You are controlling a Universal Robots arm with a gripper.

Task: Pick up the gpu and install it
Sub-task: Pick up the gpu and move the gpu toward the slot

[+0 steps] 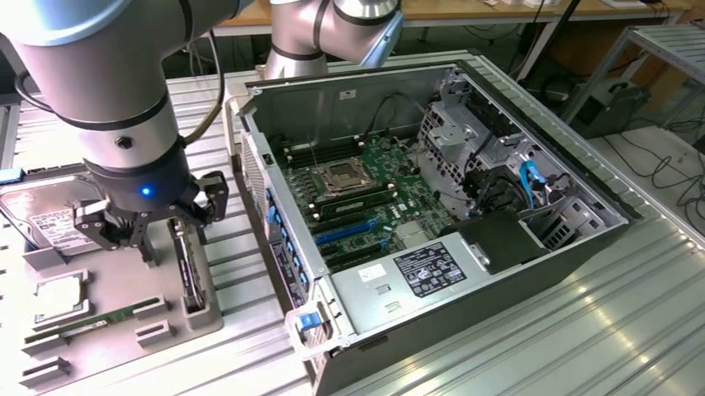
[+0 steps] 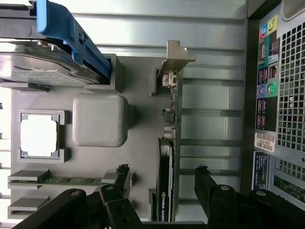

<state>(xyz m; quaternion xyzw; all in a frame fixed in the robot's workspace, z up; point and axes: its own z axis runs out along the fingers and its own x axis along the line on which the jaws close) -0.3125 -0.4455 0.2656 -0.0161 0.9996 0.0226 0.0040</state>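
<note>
The worktop point(image 1: 551, 330) is a silvery metal surface of long ribbed slats that catch the light in pale streaks. An open computer case point(image 1: 330, 99) lies on it, its motherboard point(image 1: 375, 190) exposed. Beyond the worktop, the room has a wooden desk point(image 1: 463, 12) along the back. A grey metal rack point(image 1: 661, 41) stands towards the exterior view's right, with a dark box point(image 1: 612, 107) beneath it and loose cables point(image 1: 672, 165) trailing over a pale floor. On the exterior view's left, just beside the case, a grey parts tray point(image 1: 132, 280) rests on the slats. It holds a hard drive point(image 1: 49, 223), a square processor point(image 1: 61, 297) and a narrow memory stick point(image 1: 88, 326) in separate recesses. The gpu point(image 1: 190, 276) stands on edge in a slot along the side of the tray nearest the case. In the wrist view the gpu point(image 2: 169, 143) appears as a thin green board with a dark block. Its silvery end bracket point(image 2: 176, 57) is at the end farther from the camera, and the ribbed worktop point(image 2: 209, 95) runs between it and the perforated, port-studded back of the case point(image 2: 281, 95). The gripper point(image 1: 154, 227) hangs over the tray directly above the card. In the wrist view its gripper point(image 2: 163, 171) has dark fingers point(image 2: 119, 183) spread wide, one on each side of the gpu and both clear of it, pinching nothing. The tray point(image 2: 138, 119) also carries a raised square block point(image 2: 100, 119) between the processor and the gpu slot.
</note>
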